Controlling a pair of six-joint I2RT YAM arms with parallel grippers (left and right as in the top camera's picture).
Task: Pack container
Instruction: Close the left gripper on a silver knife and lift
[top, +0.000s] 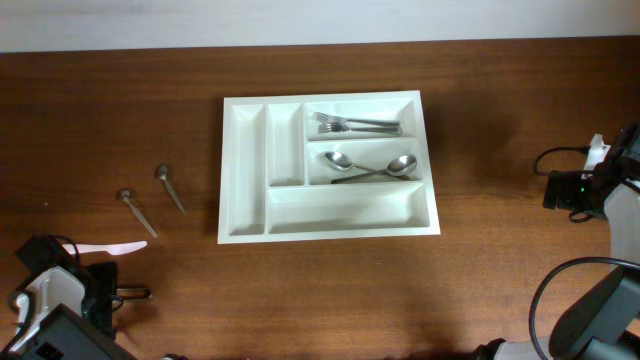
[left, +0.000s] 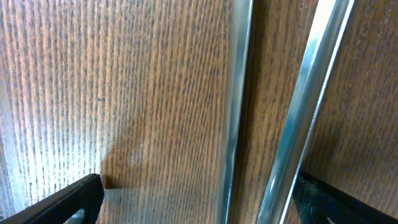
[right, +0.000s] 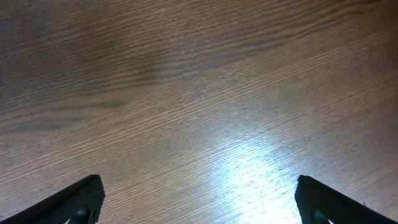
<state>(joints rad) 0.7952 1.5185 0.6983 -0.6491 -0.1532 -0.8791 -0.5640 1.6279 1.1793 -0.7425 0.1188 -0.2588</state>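
Note:
The container (top: 243, 170), a white tray with several compartments, lies mid-table. Forks (top: 355, 125) rest in its top right slot and two spoons (top: 370, 168) in the slot below. My left gripper (top: 118, 293) sits at the table's near left corner. In its wrist view the left gripper (left: 199, 202) is open, with two shiny metal handles (left: 233, 112) (left: 306, 106) lying on the wood between the fingers (left: 68, 202), untouched. My right gripper (top: 560, 188) is at the far right. The right gripper (right: 199, 199) is open over bare wood.
Two small metal utensils (top: 170, 187) (top: 137, 212) lie on the table left of the tray. A white plastic utensil (top: 112, 247) lies just beyond the left arm. The tray's two narrow left slots and its long bottom slot (top: 340, 210) hold nothing.

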